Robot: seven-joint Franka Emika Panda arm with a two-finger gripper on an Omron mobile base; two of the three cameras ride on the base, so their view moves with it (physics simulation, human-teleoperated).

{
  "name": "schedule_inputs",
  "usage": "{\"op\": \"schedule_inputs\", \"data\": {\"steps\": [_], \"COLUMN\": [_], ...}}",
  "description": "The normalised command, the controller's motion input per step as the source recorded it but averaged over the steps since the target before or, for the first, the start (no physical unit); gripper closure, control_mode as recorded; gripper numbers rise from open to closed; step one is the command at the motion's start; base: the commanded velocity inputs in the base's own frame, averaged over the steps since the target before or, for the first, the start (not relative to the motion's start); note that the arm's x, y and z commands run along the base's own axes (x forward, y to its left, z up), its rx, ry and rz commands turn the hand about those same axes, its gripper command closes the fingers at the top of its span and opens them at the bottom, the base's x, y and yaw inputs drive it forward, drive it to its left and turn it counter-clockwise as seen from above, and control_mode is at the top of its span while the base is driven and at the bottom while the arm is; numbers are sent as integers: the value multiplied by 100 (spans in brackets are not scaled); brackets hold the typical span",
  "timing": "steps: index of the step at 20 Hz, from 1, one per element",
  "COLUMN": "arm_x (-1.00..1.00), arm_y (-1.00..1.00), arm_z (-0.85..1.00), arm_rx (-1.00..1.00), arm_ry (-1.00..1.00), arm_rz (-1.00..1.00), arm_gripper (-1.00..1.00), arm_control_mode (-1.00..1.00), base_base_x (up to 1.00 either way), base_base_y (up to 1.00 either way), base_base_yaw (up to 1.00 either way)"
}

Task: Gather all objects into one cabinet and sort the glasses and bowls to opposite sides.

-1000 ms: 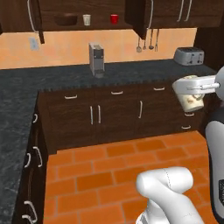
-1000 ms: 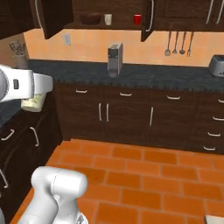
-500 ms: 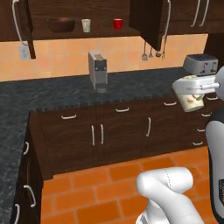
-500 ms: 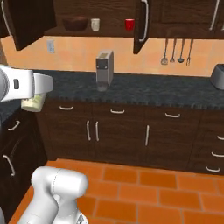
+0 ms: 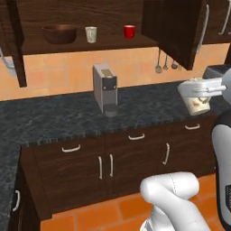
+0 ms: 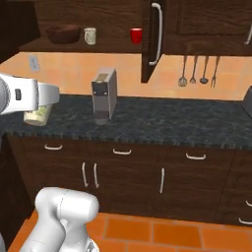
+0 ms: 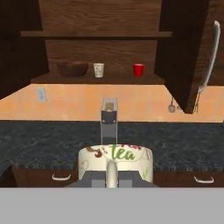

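Hand (image 7: 112,174) clamped on cream mug lettered "Tea" (image 7: 116,160). Open dark-brown wood-grain wall cabinet (image 7: 100,79) lies ahead and above; wooden bowl (image 7: 72,69) up-left, red mug (image 7: 138,70) up-right.

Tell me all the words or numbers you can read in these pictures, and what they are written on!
"Tea" in green letters: on the side of the cream cup that the gripper holds, seen in the hand view.
The cup's other marks are swirly decoration and a red word above, too cut off to read.
The small tumbler on the cabinet shelf: its pattern is too small to read.
No other text can be read anywhere.
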Motion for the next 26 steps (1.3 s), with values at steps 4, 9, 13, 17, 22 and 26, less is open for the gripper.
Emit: {"op": "schedule_inputs", "data": {"steps": [4, 9, 13, 17, 22, 26], "arm_x": [0, 0, 0, 0, 0, 0], "arm_y": [0, 0, 0, 0, 0, 0], "arm_z": [0, 0, 0, 0, 0, 0], "arm_rx": [0, 0, 0, 0, 0, 0], "arm_ry": [0, 0, 0, 0, 0, 0], "arm_rz": [0, 0, 0, 0, 0, 0], "arm_gripper": [100, 100, 100, 100, 100, 100], "arm_control_mode": [100, 100, 100, 100, 100, 100], "base_base_x": [96, 86, 85, 71, 16, 27], "base_base_y": [0, 0, 0, 0, -1, -11], "base_base_yaw": [0, 0, 0, 0, 3, 9]}}
